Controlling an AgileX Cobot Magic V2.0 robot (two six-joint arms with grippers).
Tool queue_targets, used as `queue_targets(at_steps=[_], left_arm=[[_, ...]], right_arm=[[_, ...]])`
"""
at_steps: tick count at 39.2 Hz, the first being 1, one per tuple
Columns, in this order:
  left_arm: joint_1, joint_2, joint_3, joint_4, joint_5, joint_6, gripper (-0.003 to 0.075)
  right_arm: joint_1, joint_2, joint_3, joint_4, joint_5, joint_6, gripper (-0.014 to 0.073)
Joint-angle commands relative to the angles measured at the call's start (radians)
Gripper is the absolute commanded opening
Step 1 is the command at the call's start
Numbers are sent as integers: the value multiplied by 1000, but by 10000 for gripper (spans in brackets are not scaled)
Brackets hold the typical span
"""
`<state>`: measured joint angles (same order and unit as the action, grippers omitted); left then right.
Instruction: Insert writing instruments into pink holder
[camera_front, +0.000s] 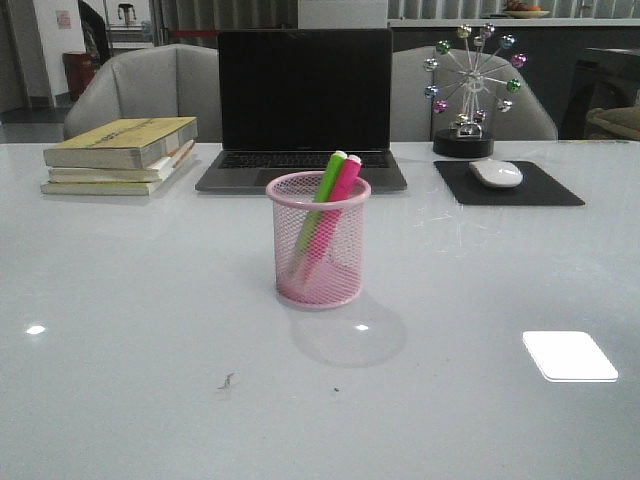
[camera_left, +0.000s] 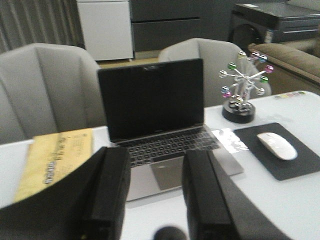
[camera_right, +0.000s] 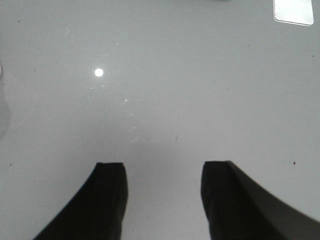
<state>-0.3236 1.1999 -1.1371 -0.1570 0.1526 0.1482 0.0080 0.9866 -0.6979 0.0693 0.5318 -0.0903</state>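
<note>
The pink wire-mesh holder (camera_front: 318, 240) stands upright in the middle of the white table in the front view. Inside it lean a bright green marker (camera_front: 322, 192) and a hot pink marker (camera_front: 337, 198), side by side, their whitish caps poking above the rim toward the right. Neither arm shows in the front view. My left gripper (camera_left: 156, 155) is open with nothing between its fingers and faces the laptop. My right gripper (camera_right: 164, 166) is open over bare table, also holding nothing. Holder and markers are out of both wrist views.
Behind the holder stands an open laptop (camera_front: 304, 105). A stack of books (camera_front: 120, 155) lies at the back left. At the back right are a white mouse (camera_front: 496, 173) on a black pad (camera_front: 510, 184) and a ferris-wheel ornament (camera_front: 470, 90). Two grey chairs stand beyond the table.
</note>
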Motion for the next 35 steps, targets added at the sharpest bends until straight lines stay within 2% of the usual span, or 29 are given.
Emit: queue_targets(at_steps=[1, 7, 13, 25, 35], left_arm=[[71, -132, 4, 31, -1, 1, 345], [158, -306, 125, 31, 34, 1, 345], [204, -484, 284, 31, 55, -1, 344], [220, -754, 500, 29, 160, -3, 344], [220, -845, 559, 27, 174, -3, 344]], right_arm=[[-5, -18, -26, -6, -59, -7, 456], [-5, -18, -26, -6, -59, -7, 456], [-5, -18, -26, -6, -59, -7, 456], [-5, -18, -26, -6, -59, -7, 456], [-5, -18, -26, -6, -59, -7, 456]])
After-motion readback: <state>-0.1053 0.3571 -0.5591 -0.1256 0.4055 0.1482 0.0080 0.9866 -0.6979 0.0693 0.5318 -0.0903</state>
